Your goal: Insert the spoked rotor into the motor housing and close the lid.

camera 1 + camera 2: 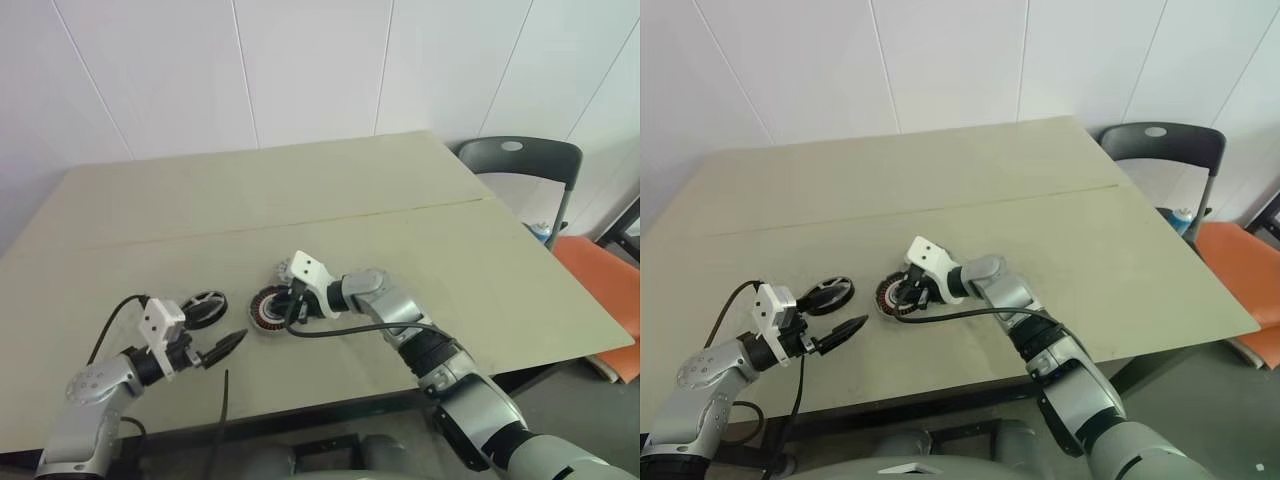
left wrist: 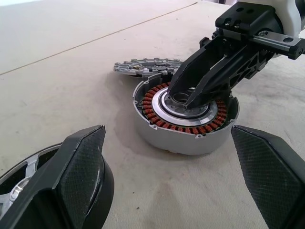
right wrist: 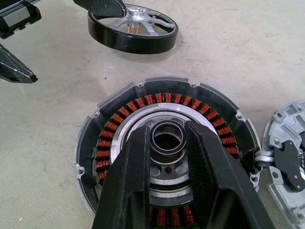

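- Your right end effector [image 3: 167, 143] has its fingers closed on the central hub ring of the motor housing [image 2: 183, 114], which rests on the worktop [image 1: 300, 190].
- The lid [image 2: 143, 67] lies just behind the housing.
- Your left end effector [image 2: 171, 181] stands released, beside the spoked rotor [image 3: 133, 29].
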Tool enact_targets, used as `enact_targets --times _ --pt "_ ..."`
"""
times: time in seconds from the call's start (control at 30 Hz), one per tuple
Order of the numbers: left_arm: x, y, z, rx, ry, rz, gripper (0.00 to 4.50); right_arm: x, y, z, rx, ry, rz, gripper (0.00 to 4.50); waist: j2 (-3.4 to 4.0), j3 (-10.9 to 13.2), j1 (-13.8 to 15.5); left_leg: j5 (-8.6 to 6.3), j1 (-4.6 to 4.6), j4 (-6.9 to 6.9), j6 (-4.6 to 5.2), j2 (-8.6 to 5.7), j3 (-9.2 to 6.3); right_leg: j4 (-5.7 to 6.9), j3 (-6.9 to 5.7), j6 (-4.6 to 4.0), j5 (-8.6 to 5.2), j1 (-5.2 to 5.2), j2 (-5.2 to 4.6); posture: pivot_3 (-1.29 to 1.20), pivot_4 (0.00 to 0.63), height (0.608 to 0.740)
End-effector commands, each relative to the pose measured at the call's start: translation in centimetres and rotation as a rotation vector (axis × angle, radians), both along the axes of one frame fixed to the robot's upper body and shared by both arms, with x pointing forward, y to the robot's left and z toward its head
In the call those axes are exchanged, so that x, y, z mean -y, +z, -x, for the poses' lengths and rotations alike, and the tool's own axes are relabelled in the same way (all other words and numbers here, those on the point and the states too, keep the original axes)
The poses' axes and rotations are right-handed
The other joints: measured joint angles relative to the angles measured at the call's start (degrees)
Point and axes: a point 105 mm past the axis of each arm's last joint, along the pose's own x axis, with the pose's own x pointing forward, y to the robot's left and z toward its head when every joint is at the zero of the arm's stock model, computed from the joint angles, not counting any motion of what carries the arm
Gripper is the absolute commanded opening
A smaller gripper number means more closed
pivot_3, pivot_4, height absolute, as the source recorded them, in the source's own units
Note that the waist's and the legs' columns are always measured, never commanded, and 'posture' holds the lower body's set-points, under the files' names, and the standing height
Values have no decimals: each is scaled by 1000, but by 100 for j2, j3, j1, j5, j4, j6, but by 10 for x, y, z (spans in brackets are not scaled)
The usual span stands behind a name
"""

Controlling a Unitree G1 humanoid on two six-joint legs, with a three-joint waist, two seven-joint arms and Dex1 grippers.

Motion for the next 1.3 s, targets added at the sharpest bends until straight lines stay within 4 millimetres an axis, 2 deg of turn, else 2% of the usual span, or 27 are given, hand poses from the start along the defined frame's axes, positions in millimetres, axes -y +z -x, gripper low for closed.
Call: enact_targets --times 0.03,0.57,1.07,1.3 --pt "-3 8 -4 42 -1 -13 4500 6 -4 -3 -14 -13 39 755 0 0 1 0 0 0 0 0 0 0 0 0 0 0 0 0 0 740" --pt "-4 7 -5 41 -8 -17 4500 14 -6 -3 -30 -21 59 755 -1 -1 11 0 1 3 0 0 0 -1 0 0 0 4 -1 0 0 740" --pt "-3 9 -6 44 -6 -18 4500 12 -5 -5 -35 -27 47 755 -1 -1 14 0 1 4 0 0 0 -1 -1 0 -1 5 -1 0 0 740" --pt "-4 8 -7 41 -4 -19 4500 11 -4 -9 -42 -63 33 3003 0 0 9 0 2 3 0 0 0 -1 -1 0 -1 5 -1 0 0 740"
